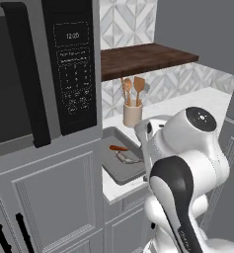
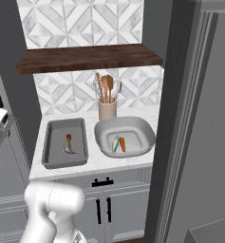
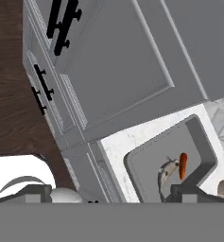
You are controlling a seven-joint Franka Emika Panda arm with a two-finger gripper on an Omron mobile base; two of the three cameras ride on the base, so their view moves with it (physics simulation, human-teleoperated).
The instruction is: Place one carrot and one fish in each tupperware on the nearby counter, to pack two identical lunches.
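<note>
- we count two tupperware: one [image 2: 52,159], another [image 2: 145,128]
- two carrots [image 2: 69,138] [image 2: 122,144]
- two fish [image 2: 69,148] [image 2: 115,144]
- one utensil holder [image 2: 107,110]

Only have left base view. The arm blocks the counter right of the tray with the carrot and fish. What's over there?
Observer: A second tupperware, with rounder corners, sits on the counter right of the first tupperware, with a narrow gap between them.
Operator: Anything in it?
Observer: Yes. One carrot and one fish lie side by side on its floor, the fish on the left.
</note>
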